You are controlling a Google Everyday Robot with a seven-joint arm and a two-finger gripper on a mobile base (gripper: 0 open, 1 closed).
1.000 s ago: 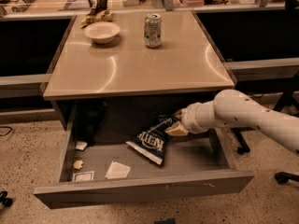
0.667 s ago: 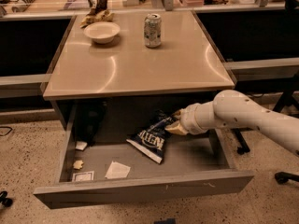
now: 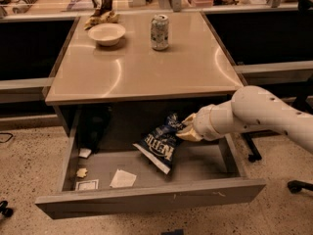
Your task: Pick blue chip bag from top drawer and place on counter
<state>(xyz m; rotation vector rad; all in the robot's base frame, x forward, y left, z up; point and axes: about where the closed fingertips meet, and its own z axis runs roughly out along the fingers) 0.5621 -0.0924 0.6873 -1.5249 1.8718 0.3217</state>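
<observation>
The blue chip bag (image 3: pixel 160 145), dark navy with white lettering, hangs tilted inside the open top drawer (image 3: pixel 151 197), its lower end near the drawer floor. My gripper (image 3: pixel 187 129) reaches in from the right, under the counter's front edge, and is shut on the bag's upper end. The white arm (image 3: pixel 259 114) stretches away to the right. The beige counter (image 3: pixel 142 67) stands above the drawer.
On the counter stand a white bowl (image 3: pixel 106 33) and a soda can (image 3: pixel 159 32). A brown striped bag (image 3: pixel 100 1) stands behind the bowl. The drawer holds paper scraps (image 3: pixel 122 178), a small crumpled bit (image 3: pixel 81 172) and a dark object (image 3: pixel 93 129) at the back left. A cluttered bench runs behind.
The gripper and the blue chip bag have moved slightly up and to the right inside the drawer. The bag hangs more upright.
</observation>
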